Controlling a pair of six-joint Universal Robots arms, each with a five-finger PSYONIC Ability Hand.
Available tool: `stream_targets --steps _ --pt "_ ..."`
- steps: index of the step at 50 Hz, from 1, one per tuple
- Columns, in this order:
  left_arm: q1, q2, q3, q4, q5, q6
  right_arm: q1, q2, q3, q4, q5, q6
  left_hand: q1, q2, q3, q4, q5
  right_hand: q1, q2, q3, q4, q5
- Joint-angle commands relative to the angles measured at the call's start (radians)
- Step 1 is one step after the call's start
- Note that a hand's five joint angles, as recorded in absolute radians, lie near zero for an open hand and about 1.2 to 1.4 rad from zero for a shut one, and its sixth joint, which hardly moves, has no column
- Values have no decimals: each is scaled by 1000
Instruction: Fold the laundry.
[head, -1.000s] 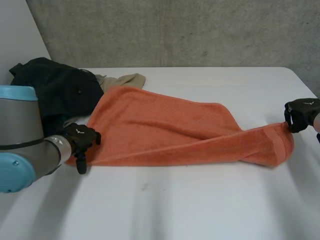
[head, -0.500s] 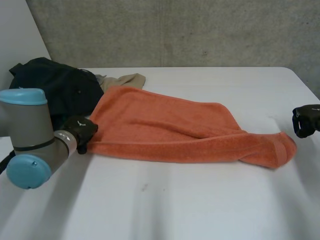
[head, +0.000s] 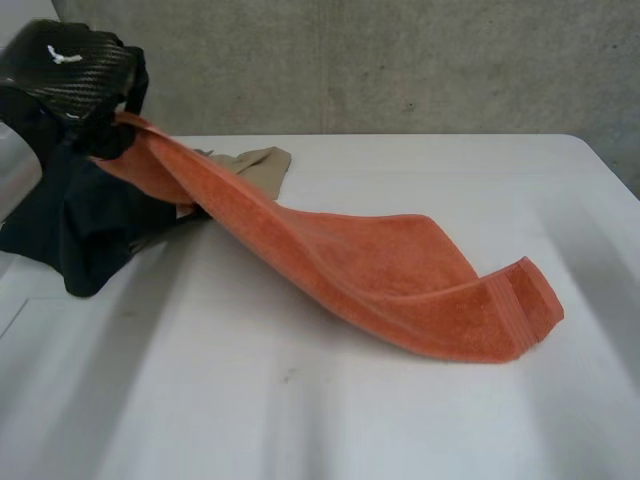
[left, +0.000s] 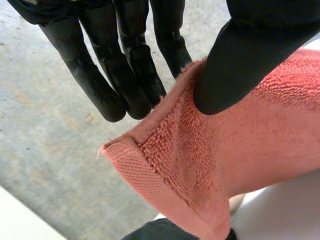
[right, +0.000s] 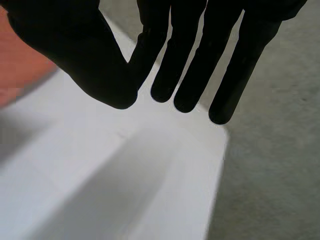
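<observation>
An orange towel (head: 380, 270) stretches from the table's right half up to the far left. My left hand (head: 70, 75) is raised above the table's far left corner and holds the towel's left corner in the air. In the left wrist view the thumb (left: 240, 65) pinches the towel's (left: 225, 150) edge against the straight fingers (left: 100, 75). The towel's right end lies doubled over on the table. My right hand (right: 185, 60) hovers above the table's right edge, thumb drawn in beside the fingers, nothing in it. A strip of towel (right: 20, 65) lies off to its thumb side.
A dark garment (head: 80, 220) is heaped at the table's far left, below the raised hand. A beige garment (head: 255, 160) pokes out behind the towel. The white table (head: 400, 420) has bare room in front. The grey floor (right: 270, 175) lies past the table's right edge.
My left hand closed on the towel's left corner and lifted it high to the far left. My right hand let go of the right end and drew away to the right.
</observation>
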Motion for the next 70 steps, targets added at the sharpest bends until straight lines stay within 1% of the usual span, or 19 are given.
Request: stream_targets --steps 1,10,15,21,27,28,29,31,32,38,42,43,47,49,53,56,58,62,70 --pt "-23 -156 -15 -10 -55 35 121 109 48 43 32 -45 245 200 209 201 228 -538 -558 -574 -578 -577" --pt "-48 -120 -41 -8 -72 35 361 210 7 -24 214 10 245 200 209 201 228 -691 -712 -727 -731 -730" --pt "-48 -88 -53 -5 -72 40 447 311 -65 -115 293 21 245 200 209 201 228 -691 -712 -727 -731 -730" --pt "-38 -84 -58 1 -69 40 507 463 -201 -118 400 -1 245 200 209 201 228 -689 -709 -725 -729 -728" --pt "-31 -92 -56 1 -64 41 533 606 -343 -43 484 -53 245 200 209 201 228 -554 -574 -590 -594 -593" --pt "-31 -94 -56 1 -64 43 533 618 -356 -34 492 -62 245 200 209 201 228 -481 -501 -517 -521 -520" --pt "-28 -101 -53 1 -64 46 536 635 -381 -15 503 -76 245 200 209 201 228 -233 -254 -269 -273 -272" --pt "-25 -114 -49 1 -64 52 536 643 -405 -6 507 -88 245 200 209 201 228 242 222 206 202 203" --pt "-20 -132 -42 4 -63 57 536 643 -430 0 509 -102 245 200 209 201 228 283 263 247 243 244" --pt "-9 -233 71 57 -44 75 524 609 -568 -43 486 -121 245 200 209 201 228 284 263 248 244 245" --pt "-11 -343 276 162 -50 69 490 555 -686 -271 448 -35 245 200 209 201 228 284 263 248 244 245" --pt "-9 -386 383 212 -52 61 473 523 -698 -397 431 35 245 200 209 201 228 284 263 248 244 245" --pt "1 -505 658 356 -86 23 432 434 -659 -707 423 218 245 200 209 201 228 284 263 248 244 245" --pt "3 -546 753 389 -110 3 424 406 -637 -762 426 258 245 200 209 201 228 284 263 248 244 245" --pt "-12 -595 850 312 -155 -25 424 365 -556 -675 403 257 245 200 209 201 228 284 263 248 244 245" --pt "-38 -586 783 213 -153 -35 438 350 -475 -548 345 255 245 200 209 201 228 -132 -153 -168 -172 -171" --pt "-55 -571 690 176 -135 -35 445 347 -415 -448 305 254 245 200 209 201 228 -315 -335 -351 -355 -354" --pt "-66 -531 526 237 -95 -20 453 351 -331 -327 288 264 245 200 209 201 228 -617 -638 -653 -657 -656" --pt "-77 -353 268 395 -58 -15 519 418 -303 -180 268 349 245 200 209 201 228 -639 -659 -675 -679 -678"
